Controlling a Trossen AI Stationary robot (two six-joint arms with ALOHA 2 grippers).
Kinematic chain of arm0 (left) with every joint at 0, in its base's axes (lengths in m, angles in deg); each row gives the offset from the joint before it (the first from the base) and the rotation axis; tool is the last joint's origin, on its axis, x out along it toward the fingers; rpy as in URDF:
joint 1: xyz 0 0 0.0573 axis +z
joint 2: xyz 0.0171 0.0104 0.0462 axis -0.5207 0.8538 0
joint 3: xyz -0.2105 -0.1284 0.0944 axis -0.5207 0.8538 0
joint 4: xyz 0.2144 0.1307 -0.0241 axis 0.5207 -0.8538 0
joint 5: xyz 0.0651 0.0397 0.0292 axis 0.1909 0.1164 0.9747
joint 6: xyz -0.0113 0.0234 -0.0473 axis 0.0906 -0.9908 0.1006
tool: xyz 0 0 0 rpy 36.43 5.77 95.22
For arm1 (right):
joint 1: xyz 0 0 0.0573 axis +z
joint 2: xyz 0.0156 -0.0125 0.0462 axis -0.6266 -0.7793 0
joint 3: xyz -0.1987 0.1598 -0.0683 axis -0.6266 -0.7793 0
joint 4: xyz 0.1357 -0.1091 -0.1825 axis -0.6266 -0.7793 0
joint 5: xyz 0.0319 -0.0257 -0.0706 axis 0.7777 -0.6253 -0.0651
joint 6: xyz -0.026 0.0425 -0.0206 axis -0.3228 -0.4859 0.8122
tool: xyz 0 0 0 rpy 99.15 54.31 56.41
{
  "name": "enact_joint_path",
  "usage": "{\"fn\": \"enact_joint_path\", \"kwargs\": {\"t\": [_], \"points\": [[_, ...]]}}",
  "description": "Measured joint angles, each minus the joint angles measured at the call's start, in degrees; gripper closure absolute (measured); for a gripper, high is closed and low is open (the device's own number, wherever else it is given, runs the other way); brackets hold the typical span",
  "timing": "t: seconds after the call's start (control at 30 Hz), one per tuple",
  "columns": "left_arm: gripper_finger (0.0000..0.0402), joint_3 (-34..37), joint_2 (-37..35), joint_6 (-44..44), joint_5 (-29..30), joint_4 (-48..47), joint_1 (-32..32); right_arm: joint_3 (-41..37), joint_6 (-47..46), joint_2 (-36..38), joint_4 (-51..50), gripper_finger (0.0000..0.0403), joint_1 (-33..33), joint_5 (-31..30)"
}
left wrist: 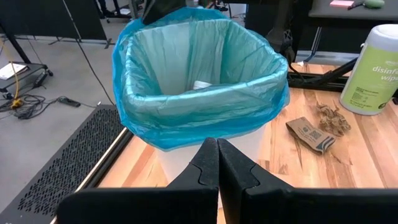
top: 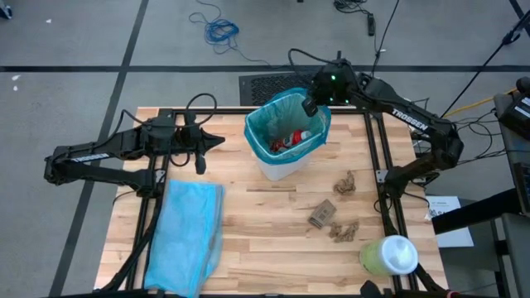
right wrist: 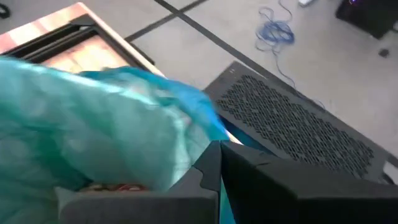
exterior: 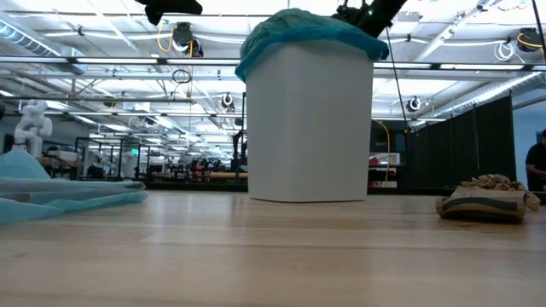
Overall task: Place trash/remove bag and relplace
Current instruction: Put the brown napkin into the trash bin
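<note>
Only the right arm reaches out, right hand (top: pixel 310 106) closed at bag (top: pixel 267 120) rim.

A: How are the 4 views set?

B: 1 looks straight down on the whole table (top: pixel 273 240). 1 sits at tabletop level, facing the room, close to the bin (exterior: pixel 309 124).

A: The wrist views?

B: Both look past their own fingers, close to the bag (left wrist: pixel 205 106); all 4 share it.
</note>
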Motion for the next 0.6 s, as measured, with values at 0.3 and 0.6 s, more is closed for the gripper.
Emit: {"fn": "enact_joint_path", "kwargs": {"t": [0.3, 0.6], "points": [[0.0401, 0.0, 0.0, 0.02, 0.0, -0.05, 0.0, -0.05, -0.36, -0.09, -4.86, 0.0403, -0.14, 0.44], [0.0401, 0.0, 0.0, 0.04, 0.0, -0.07, 0.0, 6.02, 2.98, 10.73, -12.21, 0.0403, 6.06, -2.81]]}}
